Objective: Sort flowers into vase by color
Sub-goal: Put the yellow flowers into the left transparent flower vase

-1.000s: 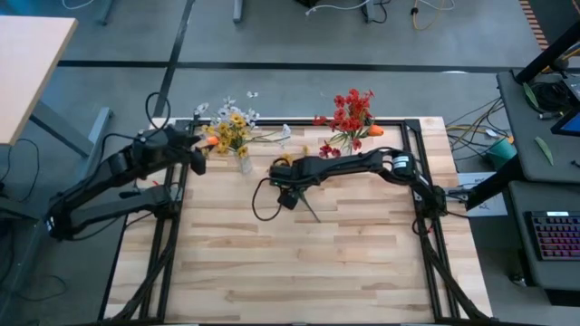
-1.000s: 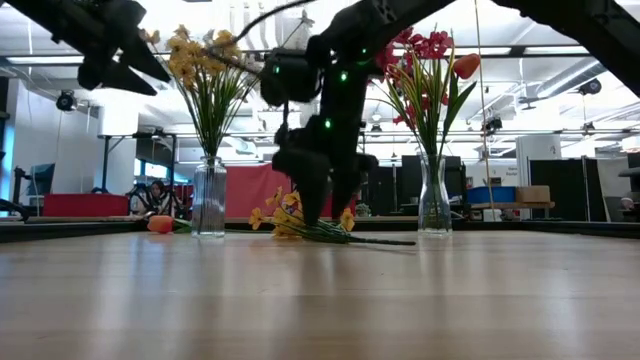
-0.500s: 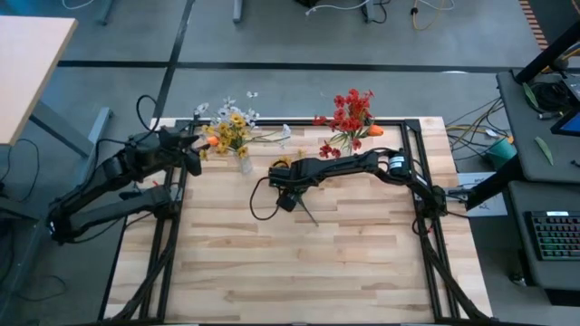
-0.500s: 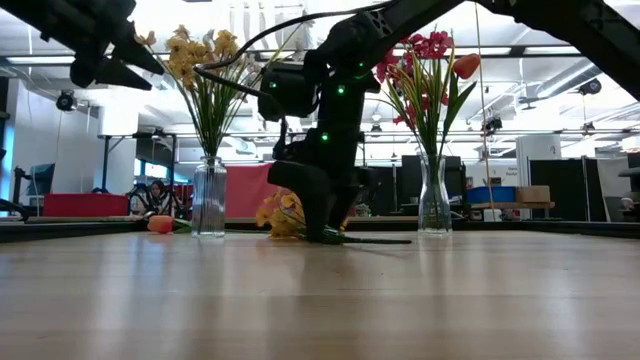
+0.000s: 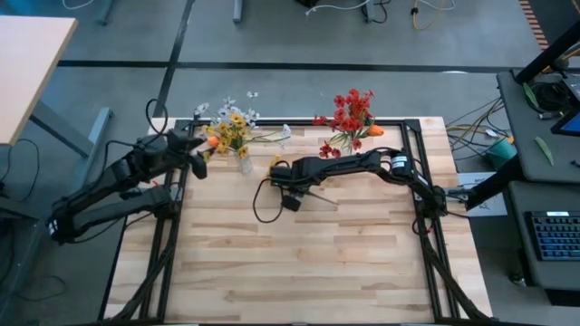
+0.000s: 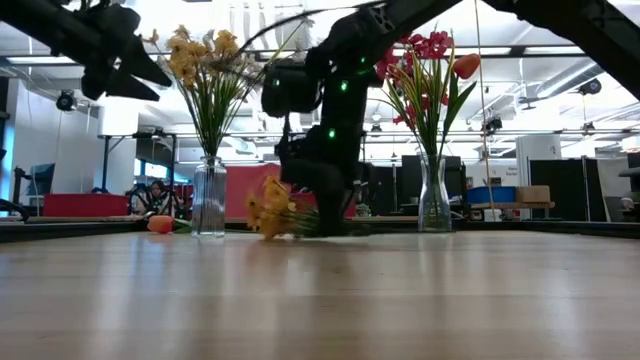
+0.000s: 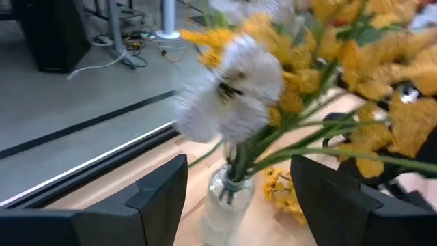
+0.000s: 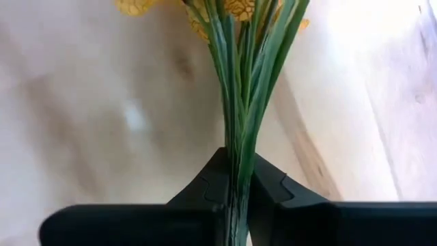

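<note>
My right gripper (image 5: 283,174) is low over the table's far middle, shut on a yellow flower spray (image 6: 268,210). Its green stems (image 8: 239,102) run out from between the fingers to the yellow blossoms (image 5: 276,161). A glass vase (image 6: 209,197) of yellow and white flowers (image 6: 205,60) stands far left. Another vase (image 6: 434,195) with red flowers (image 6: 425,55) stands far right. My left gripper (image 7: 239,198) hovers open, high beside the yellow bouquet, with the vase (image 7: 224,198) farther off between its fingers. My right gripper pinches the bundled green stems (image 8: 237,179) of the yellow spray between its two fingers (image 8: 205,188), below the blossoms. It comes down from above. The blossoms (image 6: 268,210) hang just over the table; whether they touch it I cannot tell.
An orange blossom (image 6: 160,223) lies on the table by the left vase. A dark cable (image 5: 261,204) loops below my right arm. The near half of the wooden table (image 5: 299,263) is bare planks. The black frame rails (image 5: 168,226) run along both sides.
My right gripper has gone down onto the yellow spray lying on the table and shut on its stems. The spray has shifted with it: the blossoms sit a little higher and farther left, and the long stem end no longer trails along the table to the right.
</note>
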